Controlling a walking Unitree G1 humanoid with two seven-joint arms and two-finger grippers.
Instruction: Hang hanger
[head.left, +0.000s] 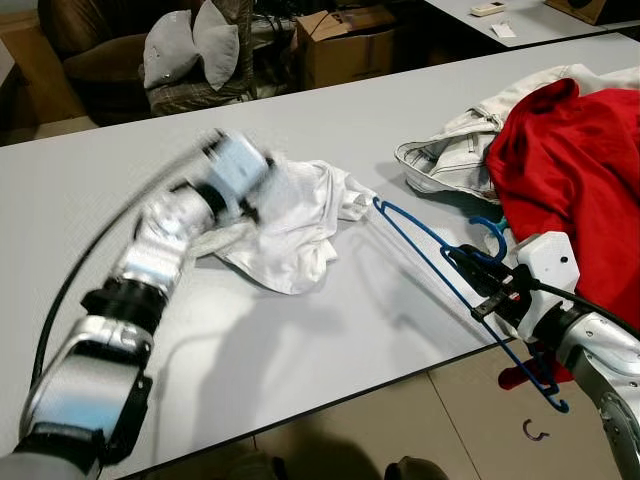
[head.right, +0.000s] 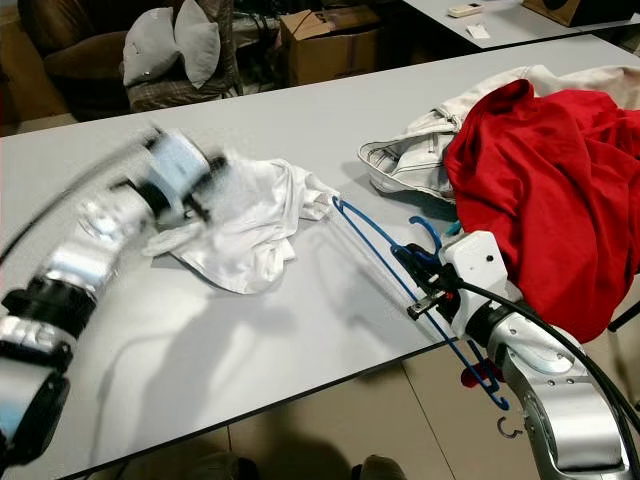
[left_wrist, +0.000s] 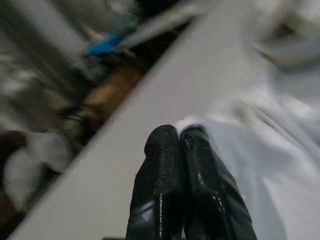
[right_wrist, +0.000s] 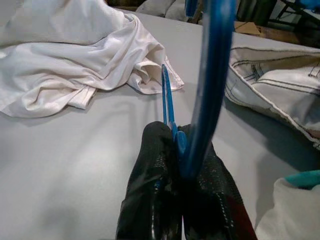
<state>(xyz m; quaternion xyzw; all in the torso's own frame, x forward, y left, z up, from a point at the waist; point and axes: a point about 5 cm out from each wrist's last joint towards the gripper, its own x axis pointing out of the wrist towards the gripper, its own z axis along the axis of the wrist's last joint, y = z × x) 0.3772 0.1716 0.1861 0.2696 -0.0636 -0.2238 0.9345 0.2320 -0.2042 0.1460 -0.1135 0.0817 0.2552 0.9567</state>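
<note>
Holding the blue hanger (head.left: 440, 262), your right gripper (right_wrist: 176, 145) has both fingers clamped tight on the wire near the hook end, at the near right edge of the table (head.left: 330, 130). The hanger's far tip reaches toward the white shirt (head.left: 290, 225); its lower end hangs off the near edge over the floor.

Your left gripper (left_wrist: 177, 137) is blurred in the head views, over the left side of the white shirt. In the wrist view its fingers are pressed together, the white shirt's edge pinched between them.

Risks from here:
- The grip is on thin wire, so the hanger can pivot or slip between the fingers if you swing it fast.
- The far tip sits just beside the shirt hem and can snag cloth on a lift.
- The red garment (head.left: 570, 170) and the white jacket (head.left: 450, 155) lie close on the right; the hook could catch them.
- No rail or rod in view, so the hanging spot is unknown.
</note>
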